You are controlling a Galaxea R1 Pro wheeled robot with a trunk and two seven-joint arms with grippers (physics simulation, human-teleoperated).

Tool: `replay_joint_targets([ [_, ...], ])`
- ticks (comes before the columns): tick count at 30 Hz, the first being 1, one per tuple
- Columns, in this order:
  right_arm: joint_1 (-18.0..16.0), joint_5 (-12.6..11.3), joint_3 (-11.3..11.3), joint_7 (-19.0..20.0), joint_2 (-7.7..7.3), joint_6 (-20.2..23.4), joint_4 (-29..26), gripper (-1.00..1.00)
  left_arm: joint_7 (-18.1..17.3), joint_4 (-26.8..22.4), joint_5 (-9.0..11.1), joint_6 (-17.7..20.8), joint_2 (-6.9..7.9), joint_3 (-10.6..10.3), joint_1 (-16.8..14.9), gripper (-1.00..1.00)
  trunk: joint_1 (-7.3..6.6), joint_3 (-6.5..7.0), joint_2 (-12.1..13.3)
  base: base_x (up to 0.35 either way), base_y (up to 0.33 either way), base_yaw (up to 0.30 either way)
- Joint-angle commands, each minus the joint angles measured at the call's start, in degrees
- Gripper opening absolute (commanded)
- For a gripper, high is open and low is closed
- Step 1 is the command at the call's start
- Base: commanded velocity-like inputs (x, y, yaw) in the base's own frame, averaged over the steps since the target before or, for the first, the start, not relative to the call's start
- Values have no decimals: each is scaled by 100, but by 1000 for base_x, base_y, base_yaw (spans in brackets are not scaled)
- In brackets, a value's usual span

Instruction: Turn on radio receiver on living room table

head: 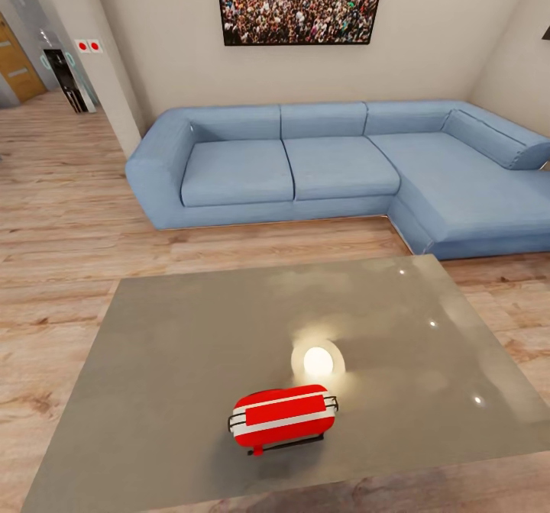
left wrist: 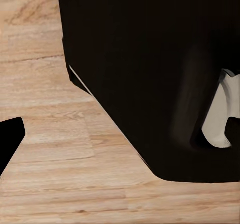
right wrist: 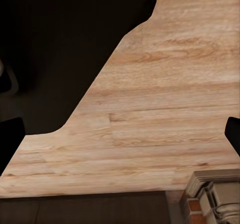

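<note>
Both grippers hang low over the light wood plank floor (right wrist: 165, 104), each beside a large black part of the robot's body. In the right wrist view two dark fingertips (right wrist: 10, 139) sit far apart at the frame's edges with bare floor between them, so the right gripper (right wrist: 120, 139) is wide open and holds nothing. In the left wrist view two dark fingertips show far apart at the frame's edges, so the left gripper is wide open. From the head, the radio receiver (head: 283, 418) lies on the table (head: 153, 360), near its near edge and about mid-width, red with a white band and thin dark wire handle. A bright lamp reflection (head: 318, 360) glows on the glossy top just behind it. Beyond the table stands the blue corner sofa (head: 336, 166), under the crowd picture (head: 300, 1)
</note>
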Motion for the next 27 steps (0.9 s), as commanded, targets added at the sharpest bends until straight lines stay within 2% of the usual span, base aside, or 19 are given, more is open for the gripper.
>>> replay_joint_targets([
  [1,0,1,0,0,0,2,-17,100,0,-22,1,0,2,0,0,100,0,0,0,0,0,0],
  [7,0,-30,-18,-14,-4,7,-164,100,-6,-287,-14,0,-1,-2,0,100,0,0,0,0,0,0],
  [9,0,-24,-6,-21,-8,18,-323,100,-33,-487,-19,0,3,-5,0,100,0,0,0,0,0,0],
  [12,-10,-18,2,-101,-27,43,-878,100,-72,-1002,-22,44,20,-14,0,100,0,0,0,0,0,0],
  [14,-14,-18,-2,-153,-73,104,-1452,100,-84,-1422,-26,115,26,-23,0,100,0,0,0,0,0,0],
  [15,-15,-24,-11,-174,-154,216,-1914,100,-88,-1735,-32,218,29,-27,0,100,0,0,0,0,0,0],
  [17,-16,-30,-28,-188,-248,425,-2396,100,-91,-2077,-38,390,30,-28,0,100,0,0,0,0,0,0],
  [18,-17,-46,-58,-204,-395,944,-3200,100,-101,-2709,-38,784,27,-27,0,100,0,0,0,0,0,0],
  [20,-17,-54,-88,-213,-478,1278,-3717,100,-112,-3146,-33,1051,26,-29,0,100,0,0,0,0,0,0],
  [22,-17,-57,-185,-223,-632,1911,-4800,100,-196,-4073,-22,1560,25,-32,0,100,0,0,0,0,0,0],
  [24,-17,-52,-241,-226,-705,2328,-5522,100,-296,-4702,-19,1900,20,-26,0,100,0,0,0,0,0,0],
  [26,-17,-47,-263,-229,-736,2577,-5917,100,-362,-5074,-17,2111,18,-22,0,100,0,0,0,0,0,0],
  [27,-24,-38,-276,-232,-761,2796,-6241,100,-421,-5415,-16,2313,17,-20,0,100,0,0,0,0,0,0],
])
